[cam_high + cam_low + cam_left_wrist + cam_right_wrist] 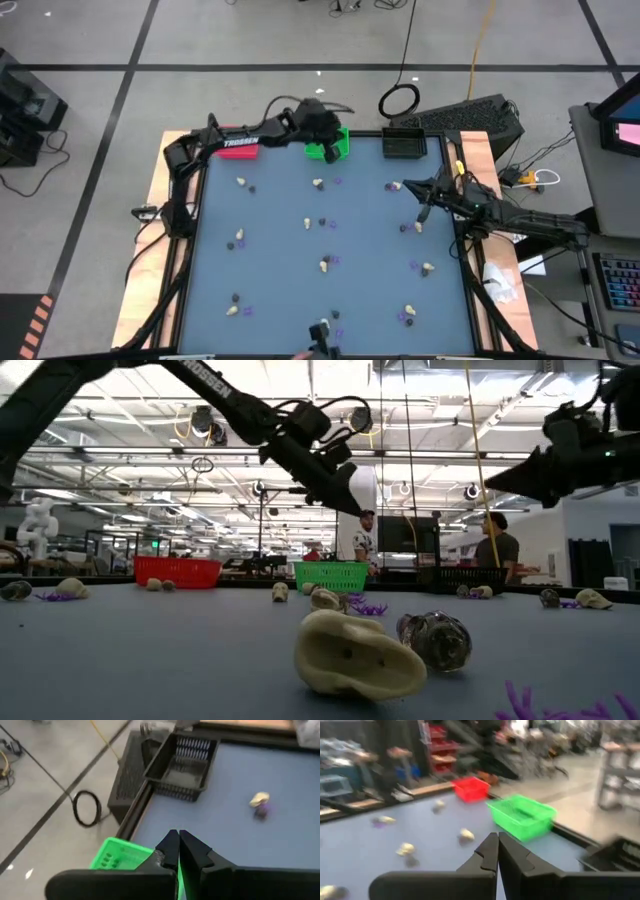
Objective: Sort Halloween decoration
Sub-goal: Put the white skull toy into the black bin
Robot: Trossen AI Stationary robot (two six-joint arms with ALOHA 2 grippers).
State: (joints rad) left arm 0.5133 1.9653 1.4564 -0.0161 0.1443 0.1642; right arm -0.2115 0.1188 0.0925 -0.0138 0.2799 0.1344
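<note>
Presently, left tool, fingers closed and empty, hovers over the green plastic mesh bin at the worktop's far edge. Right tool, closed, hangs near the right edge. Small cream, dark and purple Halloween trinkets lie scattered across the worktop.

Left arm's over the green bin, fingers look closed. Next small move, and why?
Probably move the left gripper back over the mat to the next trinket: it hangs above the green bin with fingers pressed together, nothing between them. The right gripper, also shut, hovers near a cream-white lump.

Left tool blocks green bin; trinkets dot open mat
</note>
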